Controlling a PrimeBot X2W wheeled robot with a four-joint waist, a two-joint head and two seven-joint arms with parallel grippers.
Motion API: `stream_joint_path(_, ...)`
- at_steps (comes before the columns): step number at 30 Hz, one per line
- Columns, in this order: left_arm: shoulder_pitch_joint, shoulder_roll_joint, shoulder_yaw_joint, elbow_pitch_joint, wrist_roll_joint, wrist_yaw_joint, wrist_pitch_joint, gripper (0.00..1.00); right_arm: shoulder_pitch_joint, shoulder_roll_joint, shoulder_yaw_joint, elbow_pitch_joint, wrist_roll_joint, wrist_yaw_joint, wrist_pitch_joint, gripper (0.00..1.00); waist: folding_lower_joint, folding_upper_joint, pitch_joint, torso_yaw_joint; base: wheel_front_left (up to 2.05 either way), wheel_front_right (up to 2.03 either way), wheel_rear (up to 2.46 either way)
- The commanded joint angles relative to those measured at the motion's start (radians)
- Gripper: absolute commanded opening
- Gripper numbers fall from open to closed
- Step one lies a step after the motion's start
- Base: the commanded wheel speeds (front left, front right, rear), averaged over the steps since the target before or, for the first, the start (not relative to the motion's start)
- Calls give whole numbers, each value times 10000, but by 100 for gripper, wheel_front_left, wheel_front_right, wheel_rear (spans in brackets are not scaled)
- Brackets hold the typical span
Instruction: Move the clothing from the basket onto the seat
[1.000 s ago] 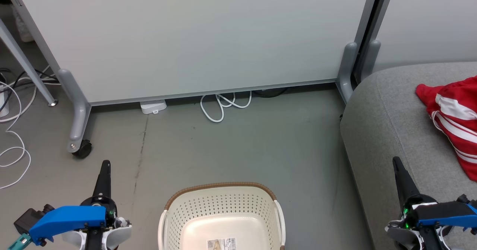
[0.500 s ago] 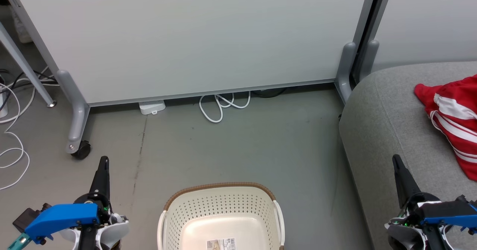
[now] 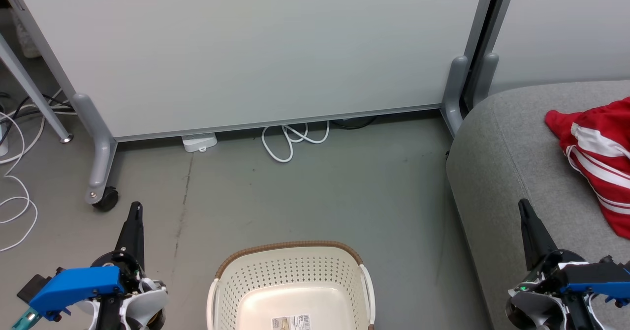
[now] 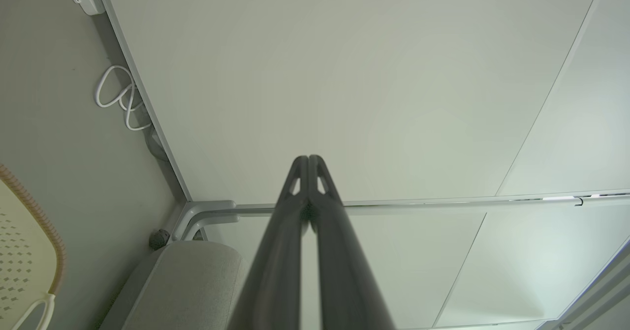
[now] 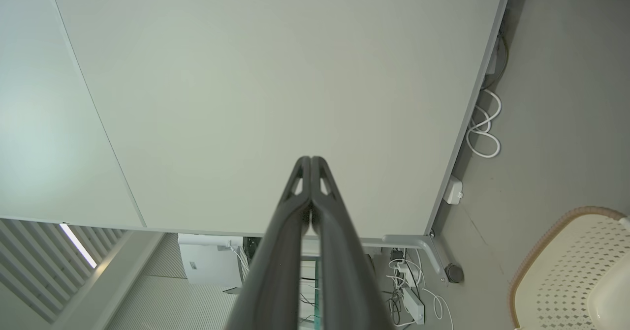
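Observation:
The cream basket [image 3: 291,271] with its brown rim stands on the floor at the bottom centre; inside I see only a bare bottom with a small label. Red clothing [image 3: 598,158] with white stripes lies on the grey seat [image 3: 497,163] at the right edge. My left gripper [image 3: 135,209] is shut with nothing in it, low at the left of the basket. My right gripper [image 3: 522,204] is shut too, holding nothing, over the seat's front edge. In the left wrist view the shut fingertips [image 4: 308,159] point at the white panel; the right wrist view has its fingertips [image 5: 310,159] closed likewise.
A white partition panel [image 3: 256,45] on grey wheeled legs [image 3: 98,172] stands behind the basket. White cables [image 3: 290,140] and a small white box [image 3: 199,141] lie at its foot. More cables [image 3: 15,192] trail at the far left. Grey floor lies between basket and panel.
The head view has shifted slightly, so the scene sits a little higher and further left. Both grippers stay shut and sit a bit higher in the picture.

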Motion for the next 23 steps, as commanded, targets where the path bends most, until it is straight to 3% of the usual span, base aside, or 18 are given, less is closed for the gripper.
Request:
stream_joint_path(1,-132,16,42,-53,-94,-46,51,0,-127,38,-28,-40,116,4,59,0,0,0,0,-2,0,0,0)
stream_joint_path(23,-126,16,41,-50,-93,-44,50,0,-125,35,-25,-37,97,4,57,0,0,0,0,-2,0,0,0)
